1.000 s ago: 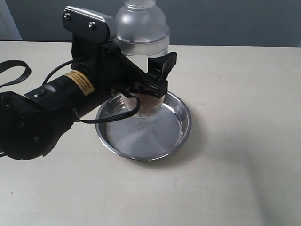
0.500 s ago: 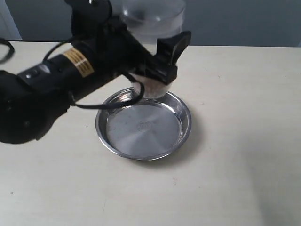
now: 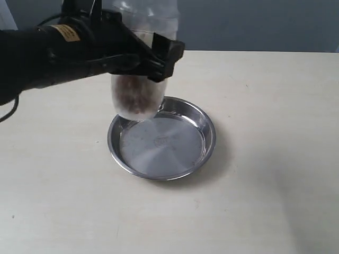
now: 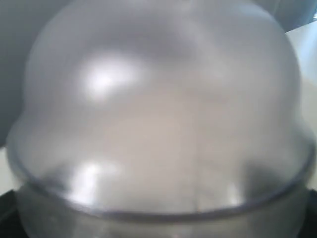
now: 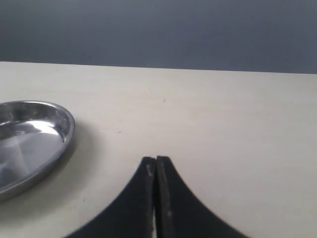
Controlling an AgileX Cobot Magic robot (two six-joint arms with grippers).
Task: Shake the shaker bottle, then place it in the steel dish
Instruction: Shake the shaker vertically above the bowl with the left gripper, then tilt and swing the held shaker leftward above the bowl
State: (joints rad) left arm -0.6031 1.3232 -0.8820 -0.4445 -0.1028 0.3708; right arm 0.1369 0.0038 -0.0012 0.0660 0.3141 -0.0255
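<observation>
The shaker bottle [image 3: 136,94] hangs in the air over the far left rim of the steel dish [image 3: 210,138], blurred, with brownish granules thrown about inside its clear body. My left gripper [image 3: 151,55] is shut on the bottle's upper body, one black finger [image 3: 169,53] showing on its right side. In the left wrist view the frosted dome of the bottle [image 4: 158,114] fills nearly the whole picture and hides most of the jaws. My right gripper [image 5: 156,161] is shut on nothing, low over the table, with the steel dish [image 5: 68,134] off to one side of it.
The pale table [image 3: 265,95] stretches to the right of the dish and in front of it. A grey wall [image 3: 254,24] stands behind the table's far edge. The black left arm [image 3: 37,53] reaches in from the upper left.
The left arm has swung up and to the left with the bottle. The bottle has risen a little higher above the dish, and the granules have shifted inside it.
</observation>
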